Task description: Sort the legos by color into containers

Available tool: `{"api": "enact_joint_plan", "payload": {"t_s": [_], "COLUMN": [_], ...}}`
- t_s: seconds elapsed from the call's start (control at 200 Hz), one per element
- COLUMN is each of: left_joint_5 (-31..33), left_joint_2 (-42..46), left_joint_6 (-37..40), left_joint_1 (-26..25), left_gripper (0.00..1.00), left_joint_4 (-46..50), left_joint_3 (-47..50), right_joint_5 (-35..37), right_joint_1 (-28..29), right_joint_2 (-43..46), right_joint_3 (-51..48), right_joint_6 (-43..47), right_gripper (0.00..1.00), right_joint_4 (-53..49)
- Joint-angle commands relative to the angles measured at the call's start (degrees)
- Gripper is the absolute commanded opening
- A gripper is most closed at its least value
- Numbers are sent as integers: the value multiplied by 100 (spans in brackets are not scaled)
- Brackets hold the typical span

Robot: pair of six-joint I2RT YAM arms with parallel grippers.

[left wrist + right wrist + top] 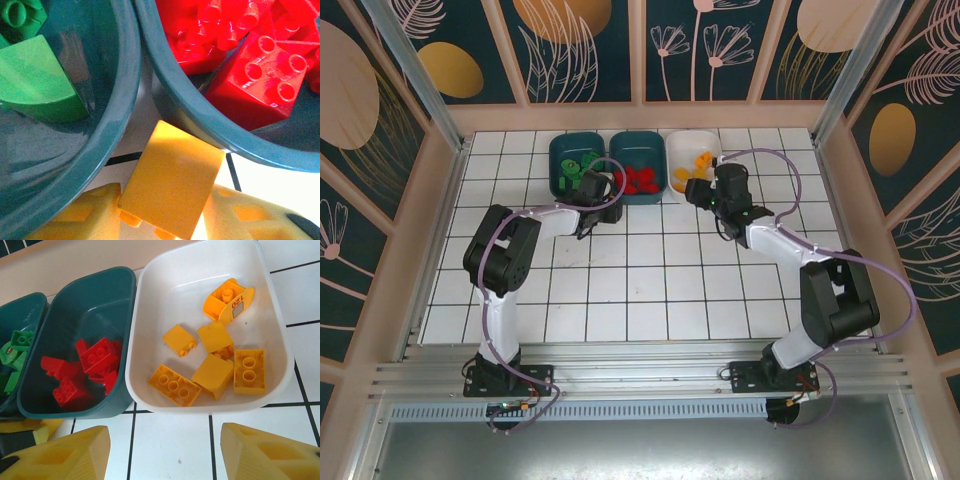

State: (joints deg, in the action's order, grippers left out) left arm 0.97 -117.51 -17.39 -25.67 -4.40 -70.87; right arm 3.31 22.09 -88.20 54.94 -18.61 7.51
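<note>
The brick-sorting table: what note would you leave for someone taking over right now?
Left gripper: closing on a yellow brick, just in front of the left teal tub and the middle teal tub.
Right gripper: open, empty, in front of the white tub.
Done: green bricks in the left teal tub, red bricks in the middle one, yellow bricks in the white tub.
Left: seemingly just carrying that yellow brick to the white tub.

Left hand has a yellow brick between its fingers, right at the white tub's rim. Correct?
Wrong tub. The left wrist view shows the yellow brick between the left hand's fingers at the gap where the teal tub with green bricks and the teal tub with red bricks meet.
</note>
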Motion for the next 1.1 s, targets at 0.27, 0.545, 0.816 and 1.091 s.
{"api": "enact_joint_plan", "payload": {"t_s": [0.27,0.545,0.816,1.091], "left_joint_5": [-96,-352,-888,-1712], "left_joint_2": [504,1079,746,-1247], "left_joint_6": [69,-37,-229,-382], "left_joint_1": [-35,-314,-905,-903], "left_gripper": [32,30,29,29], "left_joint_4": [-159,-51,160,900], "left_joint_3": [395,738,-422,-3477], "right_joint_5": [20,55,182,426], "right_joint_1": [53,55,-48,-56], "right_joint_2": [278,289,371,1130], "right_joint_3": [-106,-192,-415,-958], "right_joint_6": [-99,-99,-242,-346], "right_gripper": [60,60,60,60], "right_joint_4": [243,312,339,165]}}
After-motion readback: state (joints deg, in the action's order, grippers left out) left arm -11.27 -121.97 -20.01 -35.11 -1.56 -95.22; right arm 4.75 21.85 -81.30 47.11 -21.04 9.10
